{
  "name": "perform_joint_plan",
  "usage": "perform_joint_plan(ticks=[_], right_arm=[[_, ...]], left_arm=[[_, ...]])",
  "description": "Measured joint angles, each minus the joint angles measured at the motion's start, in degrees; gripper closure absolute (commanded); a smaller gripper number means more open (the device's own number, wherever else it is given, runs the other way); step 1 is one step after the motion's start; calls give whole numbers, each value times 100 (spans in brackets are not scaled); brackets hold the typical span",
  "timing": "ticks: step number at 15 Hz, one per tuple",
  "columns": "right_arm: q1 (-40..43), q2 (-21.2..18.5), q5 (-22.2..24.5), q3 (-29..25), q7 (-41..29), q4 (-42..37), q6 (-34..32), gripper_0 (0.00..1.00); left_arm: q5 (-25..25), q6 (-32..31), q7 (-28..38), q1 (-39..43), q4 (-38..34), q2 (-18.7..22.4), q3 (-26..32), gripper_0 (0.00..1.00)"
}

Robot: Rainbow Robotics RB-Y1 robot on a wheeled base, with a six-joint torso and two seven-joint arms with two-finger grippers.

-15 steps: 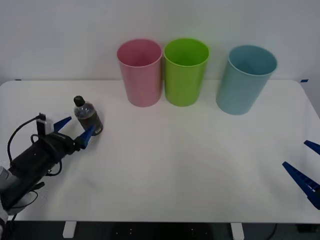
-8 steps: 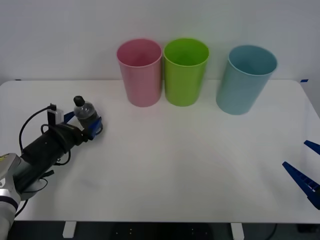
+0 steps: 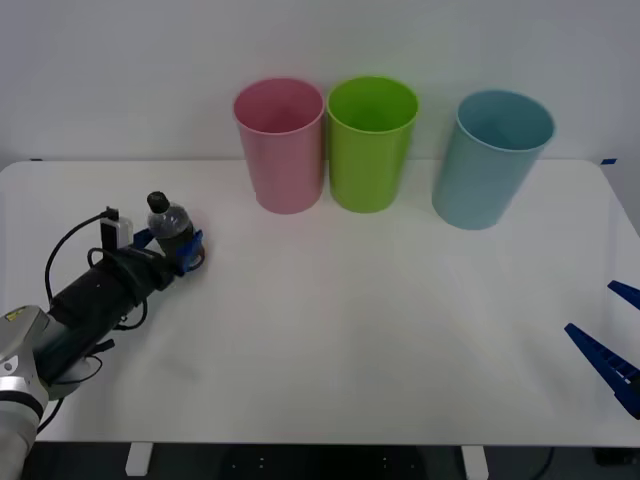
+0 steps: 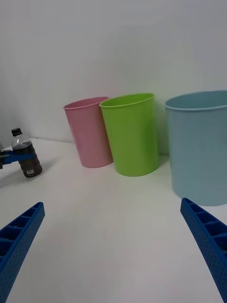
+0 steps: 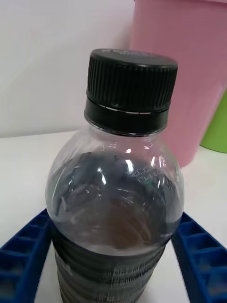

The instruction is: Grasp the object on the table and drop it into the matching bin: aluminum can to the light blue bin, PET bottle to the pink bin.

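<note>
The PET bottle, dark liquid inside, black cap on, stands upright at the bench's left side, and the left hand is closing around its body, arm reaching low. Right hand waits spread open. Pink bin, green bin and light blue bin line the back.

We see a small clear plastic bottle with a ribbed black cap, dark contents and a dark label, standing upright between the blue ribbed fingers of our left gripper, which are closing in on its two sides. Behind it stand a tall pink plastic bin and the edge of a lime green bin, on the white tabletop.
</note>
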Motion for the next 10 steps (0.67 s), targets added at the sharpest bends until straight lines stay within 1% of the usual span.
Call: perform_joint_plan(ticks=[7,10], right_arm=[[0,0,0,0,0,0,0,0],[0,0,0,0,0,0,0,0]], left_arm=[[12,-126,-20,5,-24,32,31,100],[93,-224,29,18,-132,183,36,100]])
